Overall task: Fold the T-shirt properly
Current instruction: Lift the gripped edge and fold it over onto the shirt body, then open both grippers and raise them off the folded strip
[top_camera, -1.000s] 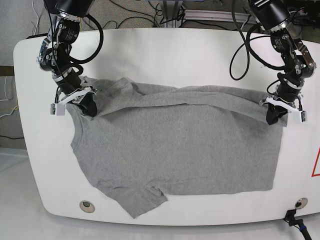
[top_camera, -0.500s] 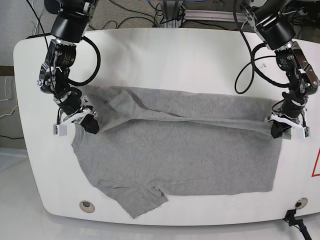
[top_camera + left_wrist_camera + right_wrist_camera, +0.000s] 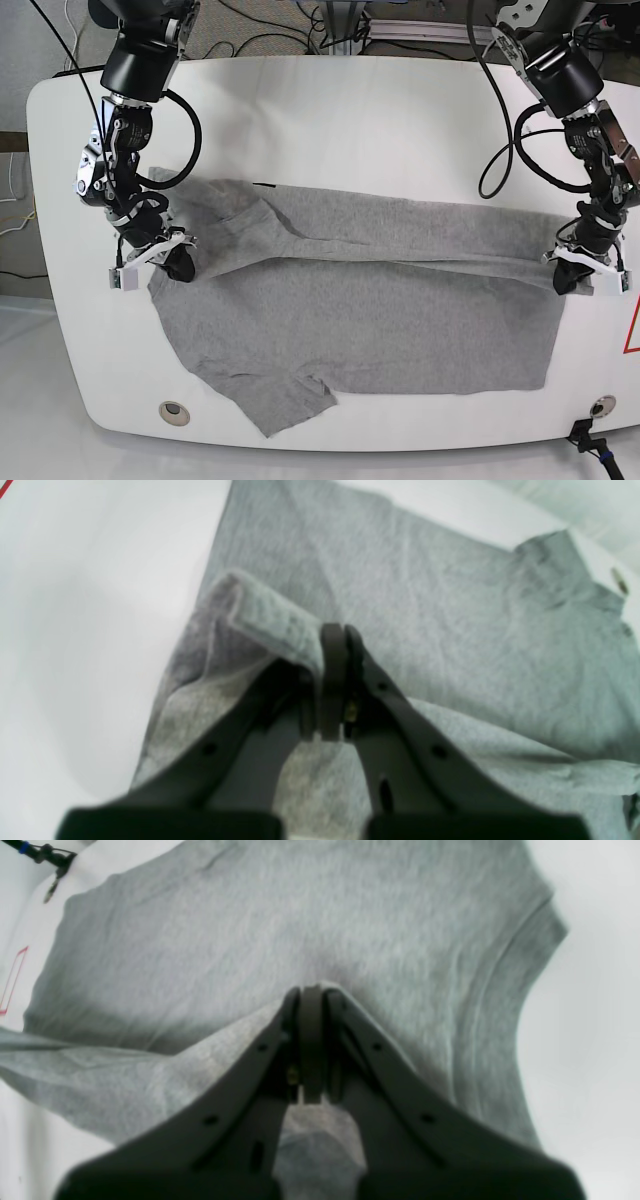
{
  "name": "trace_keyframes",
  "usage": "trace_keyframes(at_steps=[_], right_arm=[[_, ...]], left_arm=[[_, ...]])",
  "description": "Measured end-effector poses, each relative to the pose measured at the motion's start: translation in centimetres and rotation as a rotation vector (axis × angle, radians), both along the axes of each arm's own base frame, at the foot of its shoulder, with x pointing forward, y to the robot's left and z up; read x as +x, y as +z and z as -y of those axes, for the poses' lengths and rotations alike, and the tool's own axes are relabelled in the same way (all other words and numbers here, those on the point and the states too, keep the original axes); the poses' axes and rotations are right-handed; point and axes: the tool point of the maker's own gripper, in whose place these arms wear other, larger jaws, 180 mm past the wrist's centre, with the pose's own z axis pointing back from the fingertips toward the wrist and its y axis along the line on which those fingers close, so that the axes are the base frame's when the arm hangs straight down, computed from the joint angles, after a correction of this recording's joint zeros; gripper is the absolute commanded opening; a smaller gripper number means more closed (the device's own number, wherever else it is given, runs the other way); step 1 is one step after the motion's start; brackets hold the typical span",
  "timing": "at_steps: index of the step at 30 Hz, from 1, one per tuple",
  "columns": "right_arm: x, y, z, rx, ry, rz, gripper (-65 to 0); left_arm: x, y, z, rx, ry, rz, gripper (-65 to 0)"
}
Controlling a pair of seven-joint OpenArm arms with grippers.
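A large plain heather-grey short-sleeved cotton T-shirt [image 3: 360, 300] is spread across the middle of a white rounded table [image 3: 340, 110], with its far portion doubled over toward the lower frame in a long horizontal fold. One sleeve is seen pointing to the bottom left of the base view. At the right edge of that view, the left gripper [image 3: 566, 280] is clamped on a pinch of the folded cloth, its dark fingers [image 3: 334, 645] pressed together. At the left, the right gripper [image 3: 178, 266] is likewise closed on the fabric near the shoulder, a grey ridge being held between its tips.
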Motion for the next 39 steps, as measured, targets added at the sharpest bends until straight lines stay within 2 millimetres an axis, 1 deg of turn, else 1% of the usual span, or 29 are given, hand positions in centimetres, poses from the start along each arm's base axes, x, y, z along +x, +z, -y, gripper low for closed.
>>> trace_keyframes(at_steps=[2,3,5,9,10,11,12,14,16,18,20,22,25,28,30,31,35,36,39], right_arm=[[0.3,0.0,-0.3,-0.012,-0.005,0.010,-65.0],[0.3,-0.3,-0.3,-0.031,-0.001,0.001,-64.4],[0.2,-0.7,0.0,-0.068,-0.006,-0.006,-52.3],[0.1,-1.1,0.9,-0.138,-0.012,-0.019,-25.1],[0.2,-1.1,1.1,-0.154,-0.018,-0.012,-19.7],[0.3,-1.1,1.2,-0.171,-0.022,-0.005,-16.1],[0.4,-1.0,1.4,-0.185,-0.026,0.004,-14.8],[0.3,-1.3,2.1,-0.229,-0.027,-0.009,-15.1],[0.1,-1.4,2.7,-0.260,-0.029,-0.020,-15.1],[-0.4,-0.8,3.5,-0.301,-0.024,-0.008,-15.2],[-1.3,0.3,4.5,-0.355,-0.023,0.016,-15.6],[-2.4,1.2,4.9,-0.399,-0.018,0.034,-17.1],[-4.8,1.4,4.6,-0.446,0.006,0.035,-18.4],[-7.5,0.7,4.7,-0.476,-0.001,-0.002,-18.6],[-8.9,0.2,4.5,-0.483,0.004,-0.023,-18.6],[-9.4,-0.1,4.4,-0.481,0.008,-0.035,-18.6],[-10.6,-1.1,4.5,-0.473,0.005,-0.037,-18.6],[-10.9,-1.7,4.7,-0.463,-0.004,-0.035,-18.6],[-12.1,-4.7,5.7,-0.511,-0.016,-0.104,-18.5]], left_arm=[[0.0,-0.3,0.4,0.005,-0.013,-0.009,-65.0],[-0.1,-0.5,0.6,0.009,-0.023,-0.017,-58.5],[-0.1,-0.6,0.7,0.012,-0.028,-0.024,-46.0],[0.2,0.1,-0.9,0.009,0.045,-0.002,-29.0],[0.1,0.2,-1.3,0.020,0.053,-0.005,-25.2],[0.1,0.2,-1.5,0.021,0.054,-0.003,-22.0],[0.2,0.0,-1.5,0.020,0.049,-0.008,-19.7],[0.2,-0.2,-1.5,0.046,0.028,-0.027,-19.4],[0.5,0.7,-1.9,0.083,0.021,0.014,-19.4],[0.2,1.5,-2.5,0.126,0.013,0.037,-19.4],[-1.0,1.9,-2.9,0.176,0.011,0.049,-19.4],[-2.4,2.3,-2.5,0.211,-0.005,0.081,-19.4],[-4.7,2.7,-2.1,0.277,-0.038,0.095,-19.4],[-6.7,2.2,-2.0,0.325,-0.057,0.064,-19.4],[-7.9,1.6,-1.8,0.396,-0.083,0.032,-19.4],[-8.3,1.4,-1.6,0.428,-0.091,0.027,-19.4],[-9.5,0.3,-0.6,0.404,-0.069,0.039,-19.4],[-9.8,0.1,-0.6,0.398,-0.066,0.035,-19.4],[-10.0,-0.1,-0.8,0.395,-0.045,0.028,-19.4]])
